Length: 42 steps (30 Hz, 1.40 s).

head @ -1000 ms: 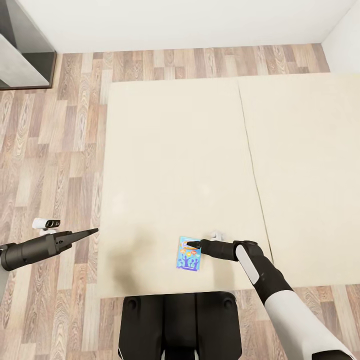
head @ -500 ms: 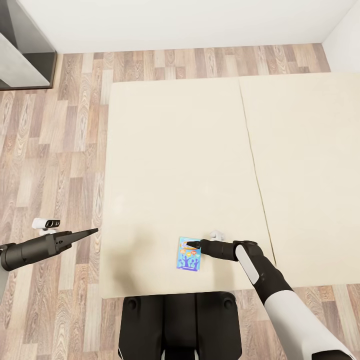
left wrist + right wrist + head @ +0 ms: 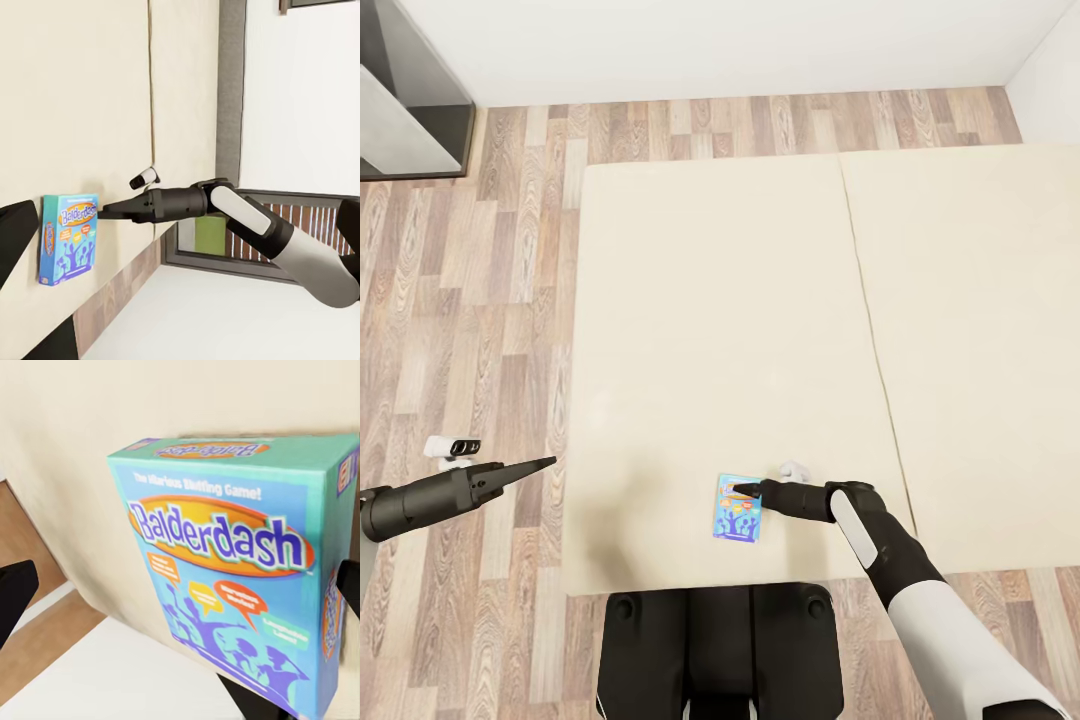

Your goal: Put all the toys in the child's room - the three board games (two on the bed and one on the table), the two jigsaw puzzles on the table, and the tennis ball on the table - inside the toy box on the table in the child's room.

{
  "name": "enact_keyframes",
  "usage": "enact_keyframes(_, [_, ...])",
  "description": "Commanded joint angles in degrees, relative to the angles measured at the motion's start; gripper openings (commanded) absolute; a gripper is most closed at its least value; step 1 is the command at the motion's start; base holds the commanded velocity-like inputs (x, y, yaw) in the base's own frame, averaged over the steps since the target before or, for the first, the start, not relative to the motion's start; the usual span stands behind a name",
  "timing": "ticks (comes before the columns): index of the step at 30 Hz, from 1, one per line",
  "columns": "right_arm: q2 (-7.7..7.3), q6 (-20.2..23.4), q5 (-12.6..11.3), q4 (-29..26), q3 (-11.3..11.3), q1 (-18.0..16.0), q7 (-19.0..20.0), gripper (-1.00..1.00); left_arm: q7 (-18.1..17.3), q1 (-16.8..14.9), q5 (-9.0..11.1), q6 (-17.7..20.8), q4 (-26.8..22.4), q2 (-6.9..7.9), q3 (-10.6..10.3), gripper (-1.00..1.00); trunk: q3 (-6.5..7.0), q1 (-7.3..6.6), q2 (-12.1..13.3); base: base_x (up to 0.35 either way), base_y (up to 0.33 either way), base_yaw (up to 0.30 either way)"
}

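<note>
Head view: the light blue board game (image 3: 738, 506) lies flat on the bed (image 3: 760, 300) near its front edge, the right gripper (image 3: 743, 489) at its top edge. Whether those jaws grip is unclear. A shallow pinch could slip. The left gripper (image 3: 545, 463) looks open, empty.

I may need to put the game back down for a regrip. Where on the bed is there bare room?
Nearly all of the bed is bare: the whole beige stretch between the seam and the mattress's left edge, and the section right of the seam. Only the near edge is occupied, where the right gripper meets the board game.
</note>
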Motion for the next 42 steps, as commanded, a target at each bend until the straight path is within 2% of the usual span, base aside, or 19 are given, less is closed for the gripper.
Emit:
enact_keyframes(1, [0.01,0.4,0.0,0.0,0.0,0.0,0.1,1.0,-0.2,0.0,-0.1,0.6,0.0,0.02,0.0,1.0,-0.06,0.03,-0.1,-0.01,0.032,0.0])
enact_keyframes(23, [0.01,1.3,0.2,0.5,0.4,-0.1,-0.2,1.0,-0.2,0.0,-0.1,0.6,0.0,0.02,0.0,1.0,-0.06,0.03,-0.1,-0.001,0.015,0.0])
enact_keyframes(32, [0.01,1.0,0.2,0.5,2.5,-0.1,-0.2,1.0,-0.2,0.0,-0.1,0.6,0.0,0.02,0.0,1.0,-0.06,0.03,-0.1,0.0,0.036,0.0])
enact_keyframes(42, [0.01,0.9,0.2,0.5,2.7,-0.1,-0.3,1.0,-0.2,0.0,-0.1,0.6,0.0,0.02,0.0,1.0,-0.06,0.03,-0.1,0.0,0.041,0.0])
